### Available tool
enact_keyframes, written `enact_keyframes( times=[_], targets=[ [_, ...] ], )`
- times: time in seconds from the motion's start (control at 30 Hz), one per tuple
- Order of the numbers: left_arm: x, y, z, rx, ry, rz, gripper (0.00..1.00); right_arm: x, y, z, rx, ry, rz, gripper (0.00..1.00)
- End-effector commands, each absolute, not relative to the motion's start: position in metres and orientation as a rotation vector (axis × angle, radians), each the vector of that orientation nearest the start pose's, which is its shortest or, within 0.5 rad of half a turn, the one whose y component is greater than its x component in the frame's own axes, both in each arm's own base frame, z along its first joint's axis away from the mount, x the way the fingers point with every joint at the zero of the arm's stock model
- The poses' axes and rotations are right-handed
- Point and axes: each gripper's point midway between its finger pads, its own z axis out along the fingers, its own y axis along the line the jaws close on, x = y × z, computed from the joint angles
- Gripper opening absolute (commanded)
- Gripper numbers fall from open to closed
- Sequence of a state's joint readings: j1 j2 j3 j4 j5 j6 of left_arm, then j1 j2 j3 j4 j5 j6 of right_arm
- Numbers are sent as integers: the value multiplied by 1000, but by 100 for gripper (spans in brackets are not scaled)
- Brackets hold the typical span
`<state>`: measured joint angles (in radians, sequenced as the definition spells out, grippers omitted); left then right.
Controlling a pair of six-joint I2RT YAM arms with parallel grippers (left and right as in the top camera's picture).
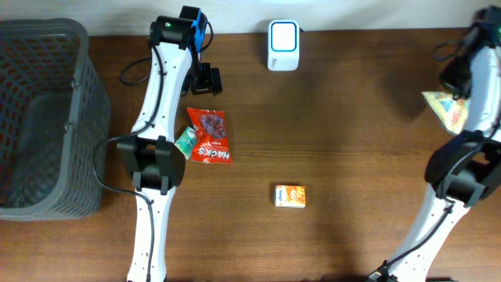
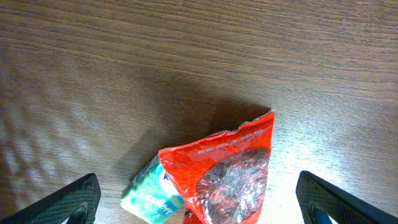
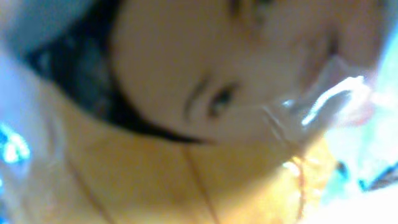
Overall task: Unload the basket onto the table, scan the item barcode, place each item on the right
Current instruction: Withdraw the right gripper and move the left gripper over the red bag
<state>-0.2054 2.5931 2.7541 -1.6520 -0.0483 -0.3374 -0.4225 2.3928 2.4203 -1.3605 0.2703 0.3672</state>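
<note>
A yellow snack packet [image 1: 445, 108] hangs at the far right edge with my right gripper [image 1: 455, 92] shut on it. Blurred yellow plastic of that packet [image 3: 186, 180] with a printed face fills the right wrist view and hides the fingers. The white scanner [image 1: 282, 35] stands at the back centre, well left of the packet. My left gripper [image 1: 208, 80] hovers open just behind a red snack packet [image 1: 210, 137]. In the left wrist view the red packet [image 2: 227, 180] lies between the wide-apart fingers [image 2: 68, 202], untouched.
A green-and-white packet [image 1: 185, 141] lies tucked under the red packet's left side. A small orange box [image 1: 290, 196] sits near the table's middle front. A dark mesh basket [image 1: 47, 31] fills the left end.
</note>
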Motion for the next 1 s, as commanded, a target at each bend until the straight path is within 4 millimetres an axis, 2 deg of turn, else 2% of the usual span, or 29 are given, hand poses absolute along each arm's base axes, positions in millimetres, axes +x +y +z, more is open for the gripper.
enact_keyframes(
  times=[0.0, 0.13, 0.23, 0.27, 0.3, 0.33, 0.4, 0.43, 0.53, 0.67, 0.8, 0.87, 0.93, 0.97],
  targets=[
    [488, -94, 115, -218, 3026, 19, 99, 419, -273, 121, 1278, 2654, -375, 9],
    [488, -94, 115, -219, 3026, 18, 99, 383, -308, 93, 1420, 2657, -393, 9],
    [488, -94, 115, -219, 3026, 19, 99, 363, -332, 86, 1511, 2616, -397, 12],
    [488, -94, 115, -218, 3026, 19, 99, 360, -339, 86, 1528, 2597, -400, 18],
    [488, -94, 115, -218, 3026, 18, 99, 356, -348, 87, 1547, 2570, -403, 35],
    [488, -94, 115, -218, 3026, 18, 99, 354, -352, 87, 1554, 2563, -406, 47],
    [488, -94, 115, -218, 3026, 18, 99, 348, -358, 87, 1576, 2549, -407, 89],
    [488, -94, 115, -219, 3026, 19, 99, 347, -361, 88, 1583, 2540, -408, 99],
    [488, -94, 115, -219, 3026, 18, 99, 348, -363, 96, 1583, 2524, -399, 99],
    [488, -94, 115, -219, 3026, 19, 99, 358, -362, 133, 1541, 2475, -400, 99],
    [488, -94, 115, -218, 3026, 19, 99, 371, -348, 200, 1442, 2375, -403, 99],
    [488, -94, 115, -218, 3026, 18, 99, 377, -327, 236, 1375, 2331, -384, 99],
    [488, -94, 115, -218, 3026, 18, 99, 379, -307, 260, 1323, 2315, -360, 99],
    [488, -94, 115, -218, 3026, 18, 99, 379, -289, 276, 1292, 2309, -348, 99]
  ],
)
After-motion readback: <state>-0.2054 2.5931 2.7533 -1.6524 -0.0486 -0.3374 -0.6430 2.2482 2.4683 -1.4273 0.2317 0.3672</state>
